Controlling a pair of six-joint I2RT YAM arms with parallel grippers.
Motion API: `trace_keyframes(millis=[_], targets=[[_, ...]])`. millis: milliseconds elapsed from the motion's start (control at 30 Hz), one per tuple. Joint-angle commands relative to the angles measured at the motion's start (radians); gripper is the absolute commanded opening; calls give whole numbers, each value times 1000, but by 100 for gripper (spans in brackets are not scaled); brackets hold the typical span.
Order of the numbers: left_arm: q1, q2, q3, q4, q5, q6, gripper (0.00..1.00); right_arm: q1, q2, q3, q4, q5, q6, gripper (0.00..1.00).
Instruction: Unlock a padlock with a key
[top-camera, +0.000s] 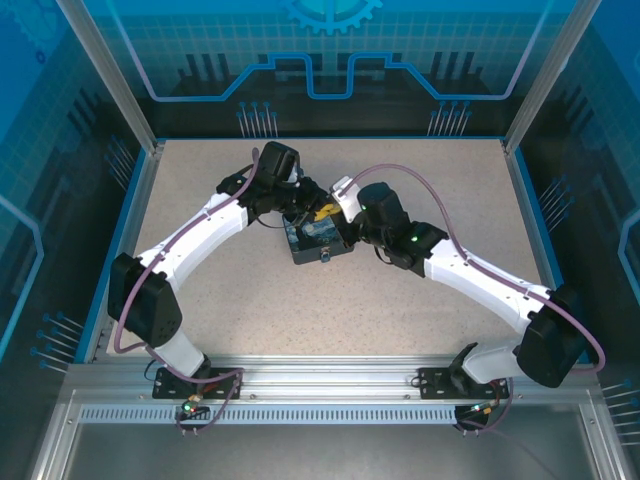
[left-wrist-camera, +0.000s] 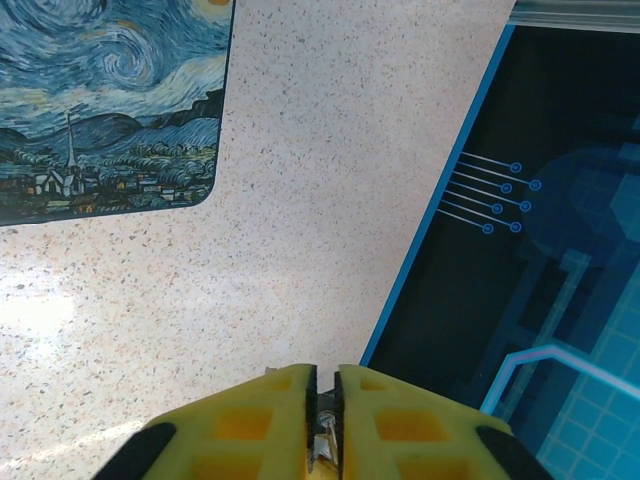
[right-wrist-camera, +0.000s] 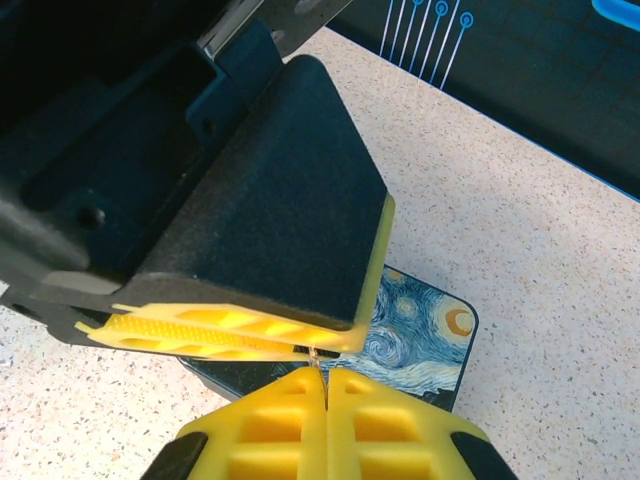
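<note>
Metal sliver (left-wrist-camera: 322, 440) in left end effector (left-wrist-camera: 325, 385)

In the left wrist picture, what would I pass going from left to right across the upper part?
Starry-night tin → speckled table → thin blue edge strip → dark blue wall with little circuit lines.

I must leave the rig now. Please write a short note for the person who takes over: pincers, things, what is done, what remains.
Left pincer: nearly shut on a small metal piece; key or padlock, too small to tell.
Right pincer: shut, tips against the left pincer's pad; a thin sliver shows between them.
Both meet above the painted tin, which lies on the table.
Done: something tiny is gripped.
To do: confirm which piece it is, then key into padlock and turn.
</note>
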Motion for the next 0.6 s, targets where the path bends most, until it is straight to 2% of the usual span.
trace_keyframes(millis=[0, 133, 167, 233, 300, 400, 567], targets=[[-4, 12, -17, 6, 12, 7, 12, 17, 6, 33, -4, 30, -20, 0], [-6, 14, -17, 10, 11, 9, 1, 19, -1, 33, -9, 36, -20, 0], [-5, 16, -17, 12, 10, 10, 0, 20, -4, 36, -15, 36, -18, 7], [-5, 18, -21, 22, 7, 18, 0, 16, -15, 45, -43, 35, -6, 41], [-5, 16, -34, 38, -3, 44, 0, -15, -46, 46, -79, -11, 36, 51], [-4, 13, -78, 123, -18, 114, 0, -110, -114, 22, -125, -163, 143, 54], [-4, -46, -233, 412, -42, 237, 0, -280, -174, -33, -117, -442, 404, 58]])
